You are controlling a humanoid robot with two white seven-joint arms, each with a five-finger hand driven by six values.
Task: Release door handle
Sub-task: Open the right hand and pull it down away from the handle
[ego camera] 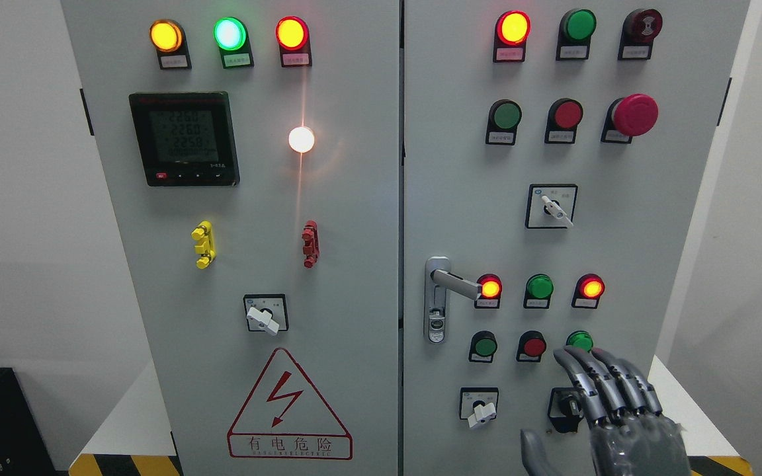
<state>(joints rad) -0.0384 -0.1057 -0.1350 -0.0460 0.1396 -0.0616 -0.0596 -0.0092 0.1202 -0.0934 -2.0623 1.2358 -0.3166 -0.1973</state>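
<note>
The right hand's fingers [596, 383] are extended and loosely spread, grasping nothing, their tips pointing up and to the left in front of the lower part of the cabinet's right door [619, 251]. The right hand [609, 413] itself rises from the bottom edge near the door's lower right corner, with the thumb [536, 453] held out to the left and apart from the four fingers. The fingertips lie just below a green button [579, 340] and partly cover a black rotary switch [566, 410] behind them; whether they touch the panel cannot be told. The door handle [454, 283] sits free and well apart from the hand, up and to the left, near the door's left edge: a silver lever pointing right from its tall backplate, its end just beside a lit red indicator [490, 288]. Below the lever, on the same plate, is a keyhole [436, 324]. Near the door's bottom edge, left of the hand, is a white selector switch [480, 406]. The left door [354, 264] is shut beside it, carrying a digital meter [184, 139] towards its upper left corner and a red warning triangle [288, 410] close to its bottom edge.
</note>
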